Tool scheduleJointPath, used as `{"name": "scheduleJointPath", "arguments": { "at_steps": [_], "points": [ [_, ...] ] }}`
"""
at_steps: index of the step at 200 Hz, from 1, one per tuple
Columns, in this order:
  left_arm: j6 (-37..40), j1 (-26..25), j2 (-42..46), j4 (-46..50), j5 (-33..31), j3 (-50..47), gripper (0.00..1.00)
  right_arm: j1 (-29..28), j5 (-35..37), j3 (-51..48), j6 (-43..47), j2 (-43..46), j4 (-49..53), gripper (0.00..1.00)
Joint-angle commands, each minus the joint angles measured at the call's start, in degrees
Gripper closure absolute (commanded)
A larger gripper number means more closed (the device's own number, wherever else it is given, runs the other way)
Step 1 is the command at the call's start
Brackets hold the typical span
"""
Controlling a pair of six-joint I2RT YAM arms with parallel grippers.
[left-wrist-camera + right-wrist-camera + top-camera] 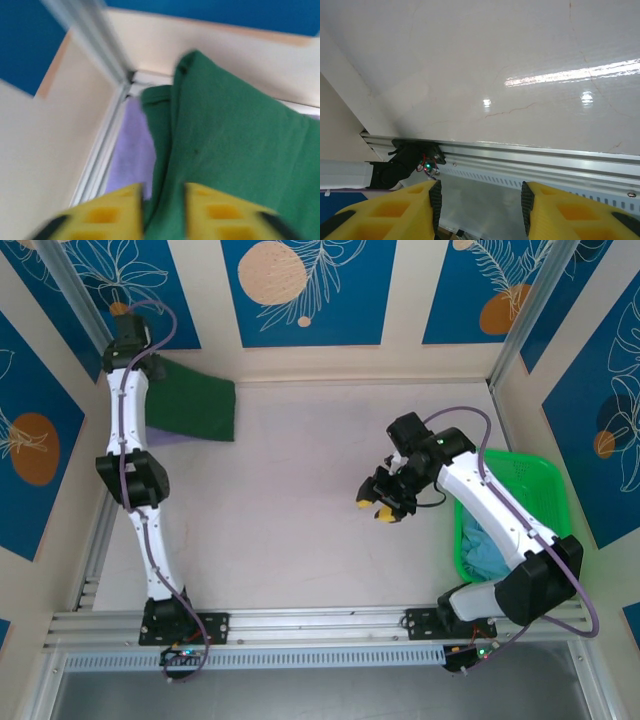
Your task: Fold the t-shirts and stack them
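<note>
A folded dark green t-shirt (195, 408) lies at the table's back left corner on top of a lavender t-shirt (165, 437) whose edge peeks out beneath it. My left gripper (164, 210) hovers at the green t-shirt (235, 135), its yellow fingers apart and the cloth's folded edge showing in the gap; the lavender t-shirt (132, 150) lies just to its left. My right gripper (375, 510) hangs over the middle right of the table. Seen from the wrist, the right gripper (481, 210) stands open with nothing between its fingers. A light blue t-shirt (485, 550) sits bunched in the basket.
A bright green plastic basket (545, 475) stands at the right edge beside the right arm. The back wall and an aluminium corner post (95, 35) close in on the shirt pile. Bare table (300, 490) stretches between the arms.
</note>
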State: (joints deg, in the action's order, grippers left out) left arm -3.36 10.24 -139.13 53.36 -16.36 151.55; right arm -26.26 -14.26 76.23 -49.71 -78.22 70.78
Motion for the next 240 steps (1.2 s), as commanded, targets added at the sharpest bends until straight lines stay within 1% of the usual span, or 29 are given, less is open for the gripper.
{"name": "scheduleJointPath", "arguments": {
  "at_steps": [1, 10, 19, 26, 50, 68, 86, 98, 110, 119, 131, 146, 157, 172, 185, 199, 207, 214, 226, 230, 232, 240],
  "points": [
    [-3.27, 3.03, -3.90, -1.03, -8.88, -0.81, 0.01, -0.21, 0.72, 2.31, -0.05, 0.56, 4.24, 0.52],
    [-3.97, 3.57, -3.85, -0.06, -7.15, -0.43, 0.00, -0.19, 0.64, 2.22, 0.06, 0.78, 4.24, 0.52],
    [-5.03, 3.52, -2.71, 0.86, -9.11, 0.14, 0.00, -0.11, 0.47, 2.05, 0.25, 0.87, 4.01, 0.51],
    [-5.89, 3.33, -1.28, 1.27, -9.24, 0.25, 0.00, 0.02, 0.44, 1.84, 0.23, 0.99, 3.76, 0.51],
    [-9.28, 2.43, 5.21, 2.86, -5.01, 0.33, 0.00, 0.74, 0.20, 1.38, 0.46, 0.49, 1.08, 0.51],
    [-12.67, 0.69, 10.79, 4.52, -1.57, -0.90, 0.00, 0.86, 3.35, 2.88, 0.50, 0.05, -1.36, 0.50],
    [-15.25, -2.48, 16.92, 4.18, 2.10, -4.51, 0.00, 0.64, 8.76, 5.35, 1.17, -0.59, -4.15, 0.48],
    [-17.94, -5.12, 21.67, 2.84, 4.55, -9.03, 0.00, 0.52, 13.88, 7.37, 1.53, -1.20, -5.30, 0.46],
    [-20.53, -8.29, 27.36, -1.09, 7.62, -16.77, 0.00, 0.51, 20.04, 8.88, 2.10, -1.57, -6.85, 0.45],
    [-23.43, -11.02, 32.38, -5.50, 7.72, -24.51, 0.00, 0.32, 24.98, 8.92, 2.32, -1.16, -8.76, 0.44],
    [-25.48, -15.09, 39.82, -14.10, 9.36, -38.22, 0.00, 0.44, 30.75, 7.14, 2.62, 0.27, -13.65, 0.43],
    [-29.05, -20.22, 48.67, -25.19, 7.49, -55.69, 0.00, 0.90, 36.50, 2.52, 3.63, 2.60, -21.12, 0.39],
    [-32.14, -22.90, 54.08, -32.07, 7.13, -67.40, 0.00, 1.37, 40.99, -0.93, 4.50, 4.08, -25.77, 0.33],
    [-37.02, -25.32, 59.71, -35.31, 4.68, -80.15, 0.00, 1.56, 47.87, -5.93, 6.38, 6.08, -31.85, 0.31],
    [-36.50, -26.72, 63.86, -35.71, 2.05, -88.20, 0.00, 1.52, 51.61, -10.62, 11.61, 7.71, -38.13, 0.31],
    [-34.84, -26.89, 68.58, -31.53, -3.71, -93.34, 0.00, 1.54, 52.19, -15.28, 21.12, 8.51, -45.32, 0.29],
    [-33.57, -26.85, 71.49, -29.04, -8.28, -95.54, 0.00, 1.96, 50.31, -16.97, 25.28, 8.31, -47.77, 0.27],
    [-31.59, -26.55, 74.32, -28.43, -11.42, -97.71, 0.00, 2.87, 48.00, -17.63, 27.65, 7.96, -47.73, 0.20],
    [-28.76, -25.75, 79.38, -28.76, -16.48, -101.74, 0.00, 5.16, 45.34, -19.15, 28.84, 8.17, -48.35, 0.16],
    [-27.78, -25.25, 81.19, -29.23, -17.79, -103.06, 0.00, 6.16, 44.14, -20.38, 29.81, 8.70, -49.82, 0.03],
    [-27.21, -25.02, 82.17, -29.66, -18.37, -103.87, 0.00, 6.47, 43.16, -21.09, 30.28, 9.05, -50.60, 0.00],
    [-23.74, -23.69, 85.69, -31.62, -18.99, -106.84, 0.00, 8.70, 39.13, -23.76, 31.98, 10.60, -53.80, 0.01]
  ]
}}
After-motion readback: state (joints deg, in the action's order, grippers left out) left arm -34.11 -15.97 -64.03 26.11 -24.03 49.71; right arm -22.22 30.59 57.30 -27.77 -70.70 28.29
